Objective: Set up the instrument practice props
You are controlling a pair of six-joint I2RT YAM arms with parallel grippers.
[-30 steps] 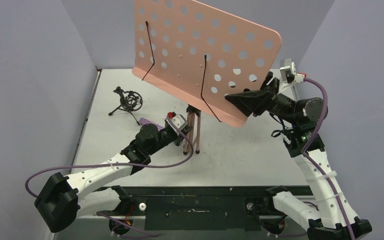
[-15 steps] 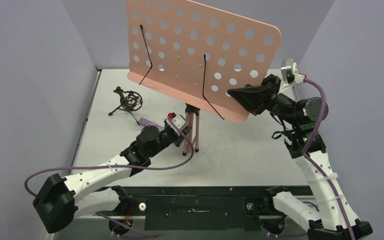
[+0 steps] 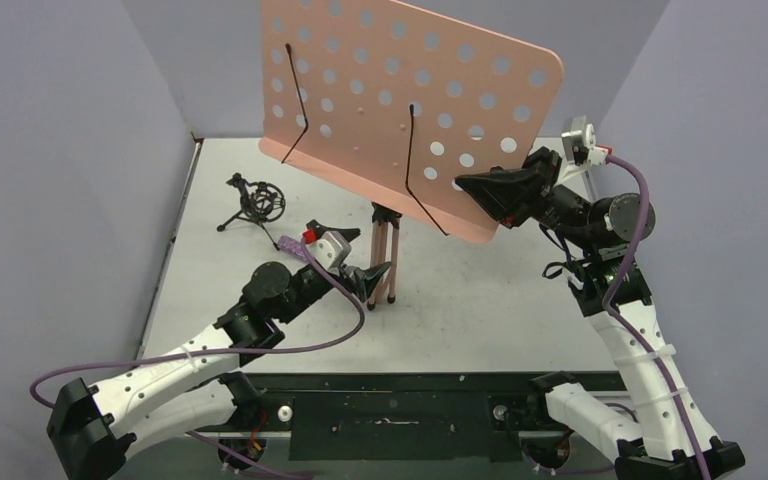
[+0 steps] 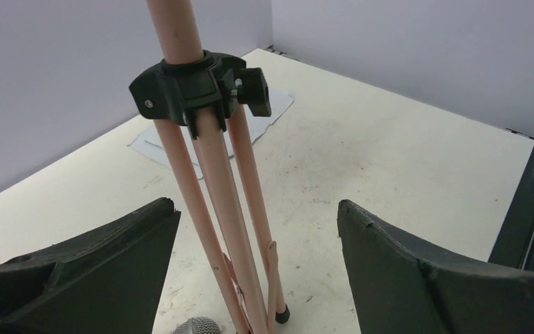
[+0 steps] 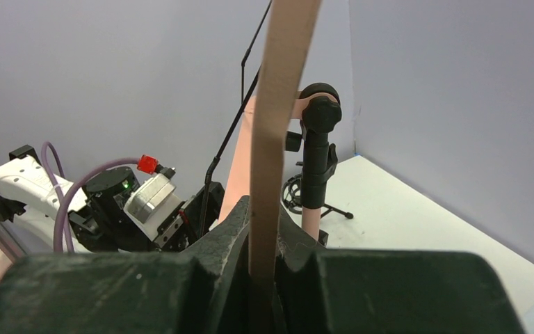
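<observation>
The right gripper (image 3: 472, 188), raised, pinches the desk (image 3: 400, 90) edge; the left gripper (image 4: 257, 209), low, stands spread around the legs (image 4: 215, 181).

The music stand (image 3: 387, 245) has a desk (image 3: 400, 90) of thin pink sheet, seemingly painted metal, matt, smooth and punched with round holes. Its legs (image 4: 212, 209) are smooth pink tubes with a soft sheen and small scuffs, joined by a matt black plastic collar (image 4: 191, 87). The left gripper (image 4: 257, 209) has fingers (image 4: 90, 271) of grainy matt black plastic. At twelve o'clock beyond the legs, a sheet (image 4: 278, 108) of flat white paper lies on the table (image 4: 403, 160), which is off-white, matt, scratched and speckled. At six o'clock the microphone (image 4: 196, 327) shows grey metal mesh.
</observation>
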